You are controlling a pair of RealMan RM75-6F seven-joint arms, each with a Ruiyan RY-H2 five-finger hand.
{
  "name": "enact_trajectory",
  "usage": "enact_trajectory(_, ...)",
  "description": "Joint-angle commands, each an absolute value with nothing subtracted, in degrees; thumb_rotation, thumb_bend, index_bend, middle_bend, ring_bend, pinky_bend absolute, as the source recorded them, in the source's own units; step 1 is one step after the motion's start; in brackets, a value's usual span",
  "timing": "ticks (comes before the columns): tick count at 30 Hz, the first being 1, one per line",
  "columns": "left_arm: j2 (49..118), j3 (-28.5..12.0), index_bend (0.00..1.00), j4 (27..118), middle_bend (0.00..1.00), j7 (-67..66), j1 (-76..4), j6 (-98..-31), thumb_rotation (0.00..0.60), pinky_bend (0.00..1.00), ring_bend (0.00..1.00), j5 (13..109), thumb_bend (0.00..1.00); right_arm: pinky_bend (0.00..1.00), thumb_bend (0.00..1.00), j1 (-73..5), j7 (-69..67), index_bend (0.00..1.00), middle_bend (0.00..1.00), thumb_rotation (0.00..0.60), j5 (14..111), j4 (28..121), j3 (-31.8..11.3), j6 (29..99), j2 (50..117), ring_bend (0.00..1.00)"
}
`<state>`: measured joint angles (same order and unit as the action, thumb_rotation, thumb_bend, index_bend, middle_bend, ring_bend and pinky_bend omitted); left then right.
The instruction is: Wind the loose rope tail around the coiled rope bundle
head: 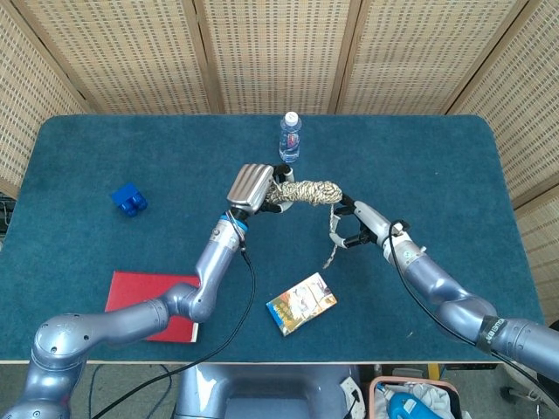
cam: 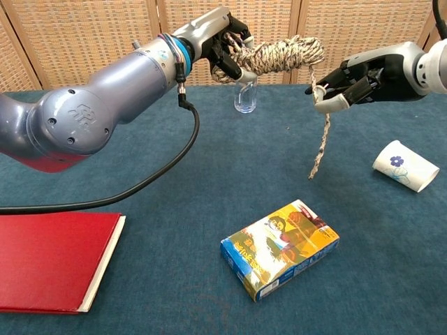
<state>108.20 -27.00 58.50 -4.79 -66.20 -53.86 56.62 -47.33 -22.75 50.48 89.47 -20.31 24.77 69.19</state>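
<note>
The left hand (head: 251, 185) holds one end of the coiled rope bundle (head: 307, 191) up just in front of the water bottle (head: 290, 137). The right hand (head: 355, 223) pinches the loose rope tail (head: 332, 242) just beside the bundle's other end, and the tail hangs down. A small box (head: 301, 303) lies nearer the table's front edge, below the bundle.

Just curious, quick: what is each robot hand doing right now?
Left robot hand: holding the coiled rope bundle.
Right robot hand: pinching the loose rope tail.

A teal-topped table (head: 105, 148) stands before woven cane wall panels (head: 271, 52) framed in pale wood.
</note>
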Motion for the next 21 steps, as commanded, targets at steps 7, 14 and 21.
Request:
enact_trajectory(7, 107.72, -27.14, 0.76, 60.14, 0.59, -5.97, -65.85, -54.23, 0.600, 0.62, 0.53, 56.27, 0.59, 0.00, 0.05, -47.19, -23.52, 0.33, 0.00, 0.600, 53.04, 89.73, -20.30, 23.62, 68.88, 0.00)
enact_trajectory(14, 106.56, -27.20, 0.76, 61.99, 0.59, -5.13, -65.26, -54.84, 0.600, 0.62, 0.53, 57.35, 0.59, 0.00, 0.00, -46.17, -24.34, 0.06, 0.00, 0.600, 56.59, 90.33, -20.47, 23.50, 67.88, 0.00)
enact_trajectory(21, 103.12, -27.67, 0.76, 67.99, 0.59, -6.16, -63.77, -57.26, 0.600, 0.62, 0.53, 58.48, 0.59, 0.00, 0.00, -40.80, -21.34, 0.06, 0.00, 0.600, 62.43, 92.23, -18.31, 32.38, 64.38, 0.00)
